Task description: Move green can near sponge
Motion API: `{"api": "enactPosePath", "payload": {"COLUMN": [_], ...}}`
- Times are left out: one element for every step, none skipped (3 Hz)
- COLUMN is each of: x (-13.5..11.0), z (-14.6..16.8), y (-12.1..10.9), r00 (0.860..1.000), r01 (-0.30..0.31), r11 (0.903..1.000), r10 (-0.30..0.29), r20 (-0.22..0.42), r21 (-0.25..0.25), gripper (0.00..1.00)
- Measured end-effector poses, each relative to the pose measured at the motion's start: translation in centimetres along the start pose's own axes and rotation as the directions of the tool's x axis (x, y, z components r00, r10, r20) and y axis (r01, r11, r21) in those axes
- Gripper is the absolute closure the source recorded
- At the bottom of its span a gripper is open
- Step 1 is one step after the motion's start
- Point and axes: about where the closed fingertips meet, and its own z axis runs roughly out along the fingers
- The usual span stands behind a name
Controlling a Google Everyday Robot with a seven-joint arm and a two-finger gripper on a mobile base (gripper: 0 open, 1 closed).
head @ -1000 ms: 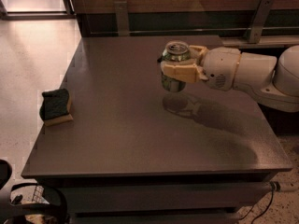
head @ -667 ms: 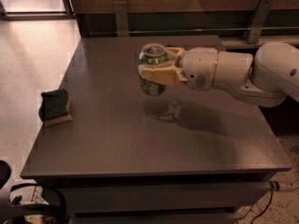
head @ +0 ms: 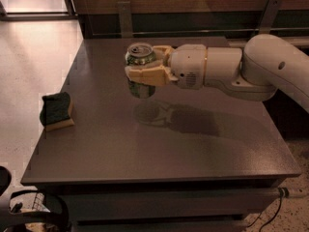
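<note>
The green can (head: 140, 58), with green patterned sides and a silver top with a pull tab, is held upright above the dark table (head: 203, 149), near its middle. My gripper (head: 144, 67) reaches in from the right and is shut on the can, with cream fingers (head: 145, 75) wrapped around its side. The can's shadow lies on the table just below it. The sponge (head: 57, 110), dark green over yellow foam, lies near the table's left edge, well to the left of and nearer than the can.
The white arm (head: 251, 69) stretches across the right half of the table. A wooden wall with metal brackets (head: 124, 18) runs behind the table. A dark base part (head: 29, 211) shows at the lower left. Light floor lies to the left.
My gripper has carried the green can leftward across the table toward the sponge. The sponge has not moved.
</note>
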Motion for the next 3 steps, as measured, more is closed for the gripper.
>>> {"api": "enactPosePath", "payload": {"x": [0.3,0.5,0.7], "z": [0.9,3.1,6.1], "y": [0.2,1.6,4.1], "r00": [1.000,1.000,0.998], "r01": [-0.009,-0.018,-0.051], "r11": [0.9997,0.9981,0.9923], "r10": [0.009,0.019,0.055], "r20": [0.005,0.011,0.028], "r21": [-0.022,-0.058,-0.112], "gripper": [1.00,1.00,1.00]}}
